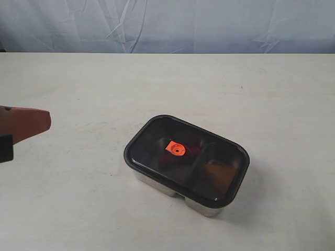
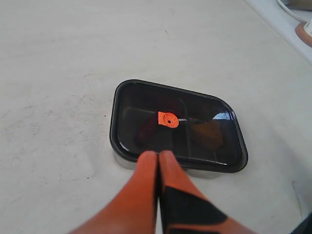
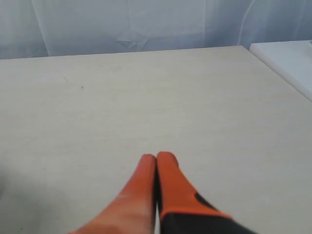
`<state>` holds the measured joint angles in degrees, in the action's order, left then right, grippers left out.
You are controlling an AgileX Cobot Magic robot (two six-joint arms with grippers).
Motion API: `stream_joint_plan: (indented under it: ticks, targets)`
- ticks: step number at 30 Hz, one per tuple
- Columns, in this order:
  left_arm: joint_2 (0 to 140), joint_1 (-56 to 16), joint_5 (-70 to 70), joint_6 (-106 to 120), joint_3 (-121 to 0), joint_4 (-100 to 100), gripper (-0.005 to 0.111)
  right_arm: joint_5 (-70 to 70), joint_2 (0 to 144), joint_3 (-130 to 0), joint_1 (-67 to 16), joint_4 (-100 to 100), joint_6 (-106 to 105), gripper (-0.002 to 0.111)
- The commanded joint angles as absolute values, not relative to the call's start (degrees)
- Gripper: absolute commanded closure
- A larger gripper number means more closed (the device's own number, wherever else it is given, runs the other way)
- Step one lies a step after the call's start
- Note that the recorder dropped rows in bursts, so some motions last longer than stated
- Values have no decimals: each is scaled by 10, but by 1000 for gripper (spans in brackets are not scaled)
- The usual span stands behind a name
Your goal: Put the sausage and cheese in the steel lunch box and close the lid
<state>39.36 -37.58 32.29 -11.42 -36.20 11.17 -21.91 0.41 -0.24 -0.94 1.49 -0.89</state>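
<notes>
Exterior view: sausage (image 1: 194, 142) and cheese (image 1: 219, 173) are dimly seen beneath the dark lid (image 1: 152, 151); the left gripper (image 1: 46, 121), pressed together, is cropped well to its left.

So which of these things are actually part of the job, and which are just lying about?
Part of the job:
- steel lunch box
- lid, sitting on the box
- sausage and cheese, dimly visible through the lid
- left gripper and right gripper, both shut, holding nothing

Just there:
- table
- backdrop cloth
</notes>
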Motion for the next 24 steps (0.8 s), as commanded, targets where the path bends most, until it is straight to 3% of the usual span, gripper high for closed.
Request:
stream_joint_plan:
  ticks: [1,24]
  targets:
    - [391,-379,317,-114,-360,115,107,-210,0,0,-7,19,-15,108]
    - [371,-371,317,-114,-360,90,107,-209,0,0,-7,20,-15,108]
